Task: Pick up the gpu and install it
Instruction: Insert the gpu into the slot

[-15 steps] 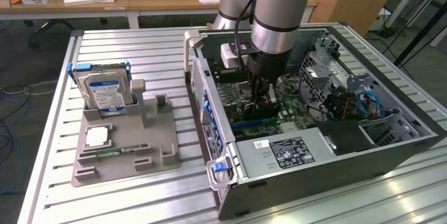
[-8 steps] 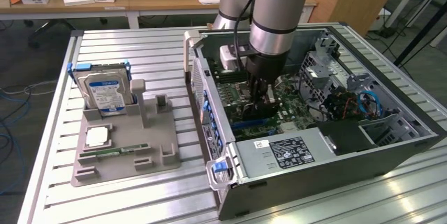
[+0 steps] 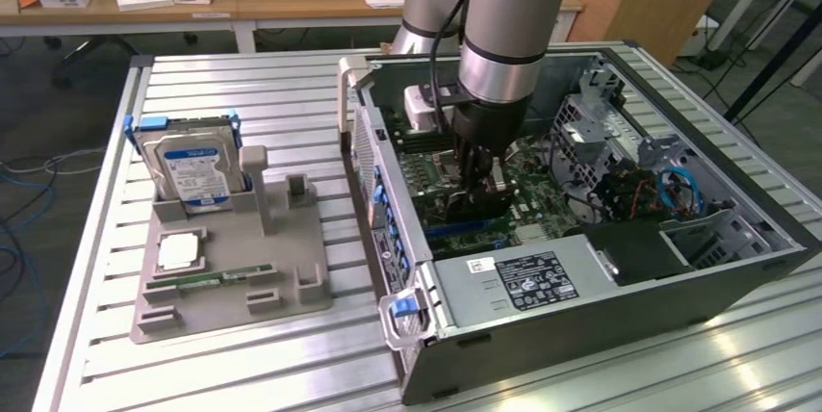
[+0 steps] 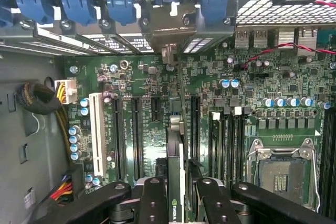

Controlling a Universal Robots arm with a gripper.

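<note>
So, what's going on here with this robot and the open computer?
The robot arm reaches down into the open computer case. Its gripper is closed on the gpu, holding the card edge-on over the motherboard and its expansion slots. Whether the card is seated in a slot cannot be told. On the exterior view's left, a hard drive stands in a grey holder.

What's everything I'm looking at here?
table: one, pale metal, under everything
computer case: one, dark grey, open on the table
motherboard: one, green, inside the case
power supply: one, silver, in the case's corner
holder: one, grey, beside the case
hard drive: one, silver, upright in the holder
RAM stick: one, green, lying in the holder
gpu: one, black, held inside the case
arm: one, silver-blue, reaching into the case
gripper: one, black, shut on the gpu
</note>
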